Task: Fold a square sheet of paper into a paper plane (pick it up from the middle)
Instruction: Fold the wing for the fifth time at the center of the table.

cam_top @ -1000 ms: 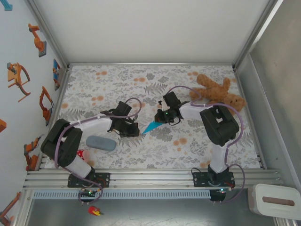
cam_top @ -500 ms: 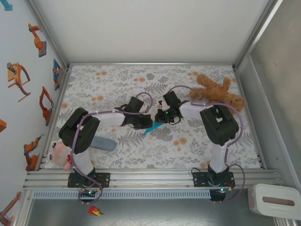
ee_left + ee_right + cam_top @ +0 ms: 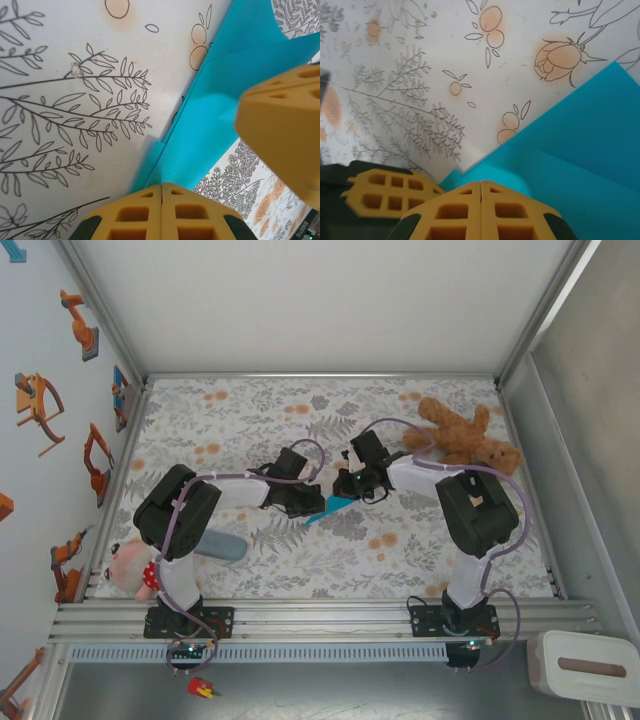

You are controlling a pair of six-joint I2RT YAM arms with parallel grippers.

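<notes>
We find the narrow, creased turquoise-blue paper plane (image 3: 323, 511) mid-table on the floral-print tabletop (image 3: 230, 420). The left gripper (image 3: 310, 503) looks pinched tight on one end, and the right gripper (image 3: 346, 489) is clamped on the other, its yellow fingers (image 3: 505, 212) pressed together.

Nothing legible: no text, brand or number. The left-wall stickers (image 3: 40, 410) are robot-arm pictograms without lettering. The surface (image 3: 230, 420) has a floral print only, and the paper plane (image 3: 325, 510) is plain turquoise. In the left wrist view, a tiny marking (image 3: 301, 231) on a dark part is too blurred to read.
</notes>
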